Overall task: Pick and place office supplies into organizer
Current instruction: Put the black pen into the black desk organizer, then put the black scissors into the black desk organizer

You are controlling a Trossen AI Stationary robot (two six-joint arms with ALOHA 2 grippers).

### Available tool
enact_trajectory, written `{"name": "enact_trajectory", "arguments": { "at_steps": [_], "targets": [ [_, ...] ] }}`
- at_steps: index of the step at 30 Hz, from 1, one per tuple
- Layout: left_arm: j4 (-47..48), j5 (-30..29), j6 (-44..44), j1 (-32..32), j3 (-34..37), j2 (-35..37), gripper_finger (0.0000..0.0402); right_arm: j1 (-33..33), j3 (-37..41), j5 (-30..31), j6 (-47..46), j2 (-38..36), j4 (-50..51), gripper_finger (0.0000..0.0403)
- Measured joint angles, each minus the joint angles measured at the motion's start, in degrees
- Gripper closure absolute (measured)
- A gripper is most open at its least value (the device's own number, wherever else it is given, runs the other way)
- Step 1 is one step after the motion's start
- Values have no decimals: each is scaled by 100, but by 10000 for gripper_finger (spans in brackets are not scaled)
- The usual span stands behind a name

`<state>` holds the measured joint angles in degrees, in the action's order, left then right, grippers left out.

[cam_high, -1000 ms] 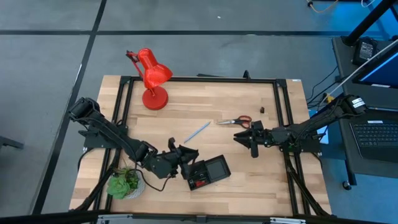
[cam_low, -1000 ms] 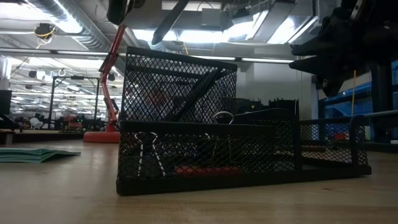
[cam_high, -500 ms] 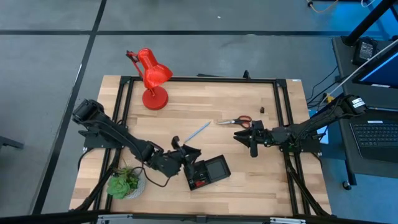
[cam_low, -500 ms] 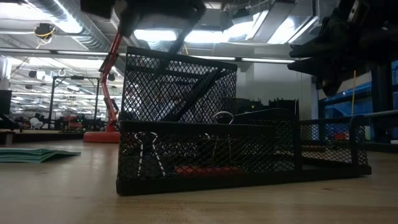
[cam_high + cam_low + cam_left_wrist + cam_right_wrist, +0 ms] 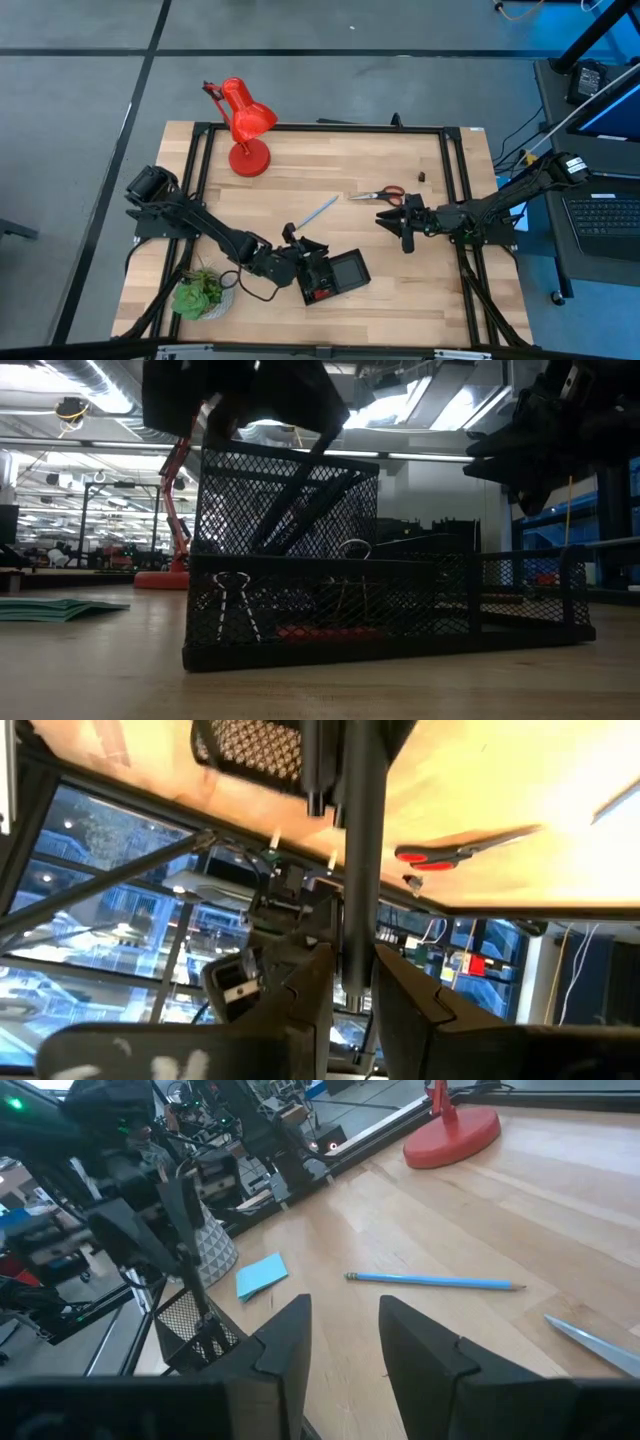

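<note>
**Black pen halfway into the organizer**

The left gripper (image 5: 288, 258) hung over the tall end of the organizer (image 5: 335, 274), its fingers clamped on a thin black pen (image 5: 358, 860). From the left wrist view the pen stood gripped between the two dark fingers, its far end pointing at the mesh of the organizer. From table height the pen showed as a slanted dark stick inside the tall mesh compartment, so I judged the step in hand to be lowering it in. The next move, as I read it, called for letting go so the pen could lean against the wall, then lifting clear without dragging the light tray along.

The organizer sat near the front middle of the table, just beside the small green plant (image 5: 200, 295). It was black wire mesh, with a tall cup at one end and a low tray at the other; binder clips (image 5: 235, 605) and a small red piece (image 5: 320, 631) lay inside.

The right gripper (image 5: 406, 228) waited with its fingers apart, holding nothing, just beside the red-handled scissors (image 5: 378, 194). The light blue pen (image 5: 316, 211) lay loose mid-table and the light blue notepad (image 5: 261, 1275) near the plant, both still to be collected.
</note>
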<state>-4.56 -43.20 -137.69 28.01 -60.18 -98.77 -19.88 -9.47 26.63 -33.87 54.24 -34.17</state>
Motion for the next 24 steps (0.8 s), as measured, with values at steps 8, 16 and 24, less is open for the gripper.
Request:
{"name": "enact_trajectory", "arguments": {
  "at_steps": [8,16,24],
  "targets": [
    [15,123,877,0,2,-169,328,0,0,-2,-1,0,15,281],
    [3,117,950,0,1,-169,290,0,0,-4,7,0,20,281],
    [-960,-694,2020,108,2,-127,284,-2,0,-4,135,0,20,281]
  ]
}}
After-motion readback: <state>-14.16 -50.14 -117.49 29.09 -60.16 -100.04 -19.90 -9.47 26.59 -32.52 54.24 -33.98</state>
